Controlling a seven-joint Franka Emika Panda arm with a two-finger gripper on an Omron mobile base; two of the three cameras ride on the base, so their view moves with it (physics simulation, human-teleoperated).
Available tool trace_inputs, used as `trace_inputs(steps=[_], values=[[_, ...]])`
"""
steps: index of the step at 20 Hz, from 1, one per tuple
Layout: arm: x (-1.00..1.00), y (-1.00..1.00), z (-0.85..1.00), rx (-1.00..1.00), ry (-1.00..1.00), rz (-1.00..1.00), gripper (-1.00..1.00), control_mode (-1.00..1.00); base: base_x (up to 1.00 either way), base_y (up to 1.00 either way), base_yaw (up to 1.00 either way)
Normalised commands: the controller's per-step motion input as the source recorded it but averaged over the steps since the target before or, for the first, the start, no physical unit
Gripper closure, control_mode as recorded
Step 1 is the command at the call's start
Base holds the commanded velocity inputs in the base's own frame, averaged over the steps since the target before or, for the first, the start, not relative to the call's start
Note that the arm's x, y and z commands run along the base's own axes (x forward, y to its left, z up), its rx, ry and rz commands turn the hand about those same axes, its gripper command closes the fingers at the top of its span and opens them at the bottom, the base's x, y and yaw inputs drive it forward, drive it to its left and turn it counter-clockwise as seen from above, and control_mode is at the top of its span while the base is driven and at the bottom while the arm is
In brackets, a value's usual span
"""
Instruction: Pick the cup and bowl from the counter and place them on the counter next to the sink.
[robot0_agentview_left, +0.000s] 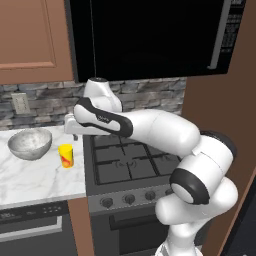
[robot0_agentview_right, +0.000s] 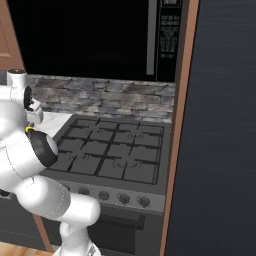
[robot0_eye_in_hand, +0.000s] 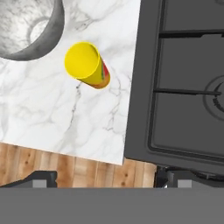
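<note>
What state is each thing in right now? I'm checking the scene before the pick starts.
cup: upright on the counter, open top, empty, not gripped.
bowl: upright on the counter, left of the cup, empty, apart from it.
gripper: open, above the counter edge, holding nothing.
stovetop: no pots on it, no flame visible.

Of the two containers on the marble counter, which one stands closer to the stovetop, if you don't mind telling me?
The small yellow cup, which stands between the wide silver-grey bowl and the black stovetop.
</note>
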Motion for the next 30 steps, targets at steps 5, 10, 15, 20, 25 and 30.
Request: trace_inputs(steps=[5, 10, 15, 20, 25, 30], values=[[0.00, 0.00, 0.00, 0.00, -0.01, 0.00, -1.00, -1.00, 0.00, 0.00, 0.00], [0.00, 0.00, -0.11, 0.00, 0.00, 0.00, -1.00, -1.00, 0.00, 0.00, 0.00], [0.02, 0.00, -0.22, 0.00, -0.04, -0.01, -1.00, -1.00, 0.00, 0.00, 0.00], [0.11, 0.00, -0.16, 0.00, -0.08, -0.01, -1.00, -1.00, 0.00, 0.00, 0.00], [0.20, 0.03, -0.14, 0.00, -0.04, -0.01, -1.00, -1.00, 0.00, 0.00, 0.00], [0.46, 0.21, -0.06, 0.00, 0.02, -0.01, -1.00, -1.00, 0.00, 0.00, 0.00]])
